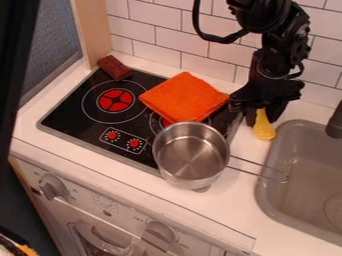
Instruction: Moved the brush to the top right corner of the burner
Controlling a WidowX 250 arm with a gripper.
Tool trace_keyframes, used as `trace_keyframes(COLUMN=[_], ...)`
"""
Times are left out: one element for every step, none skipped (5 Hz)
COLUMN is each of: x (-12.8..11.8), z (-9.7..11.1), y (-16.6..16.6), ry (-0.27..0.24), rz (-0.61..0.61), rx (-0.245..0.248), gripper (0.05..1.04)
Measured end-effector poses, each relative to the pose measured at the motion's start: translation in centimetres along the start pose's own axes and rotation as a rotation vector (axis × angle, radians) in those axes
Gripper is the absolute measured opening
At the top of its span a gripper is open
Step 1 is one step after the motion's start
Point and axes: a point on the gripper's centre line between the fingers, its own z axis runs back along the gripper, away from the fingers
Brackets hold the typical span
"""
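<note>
- Between stove (67,114) and sink (262,197): one yellow brush (264,128) under one hand (264,114); cannot tell if pinched
- On the stove: one orange cloth (184,97), one brown block (114,68)
- At its front edge: one pot (190,155)

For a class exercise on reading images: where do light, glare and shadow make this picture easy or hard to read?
Camera view: soft light on the white counter; pale sheen inside the steel pot; the black hand so dark that its parts blend; the yellow utensil bright below it; a dark area at lower left.
</note>
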Motion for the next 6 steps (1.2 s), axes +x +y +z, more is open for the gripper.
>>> trace_keyframes(x=[-0.1,-0.3,0.9,1.2,1.6,1.7], z=[0.1,0.4,2.3,4.7,9.0,9.2], y=[0.0,0.5,0.9,0.8,0.8,0.8], ry=[0.007,0.014,0.006,0.007,-0.032,-0.035], rz=[0.002,0.016,0.045,0.037,0.050,0.051], rx=[-0.009,-0.004,-0.030,-0.051,-0.121,-0.124], gripper=[0.977,1.000,1.001,1.001,1.001,1.001])
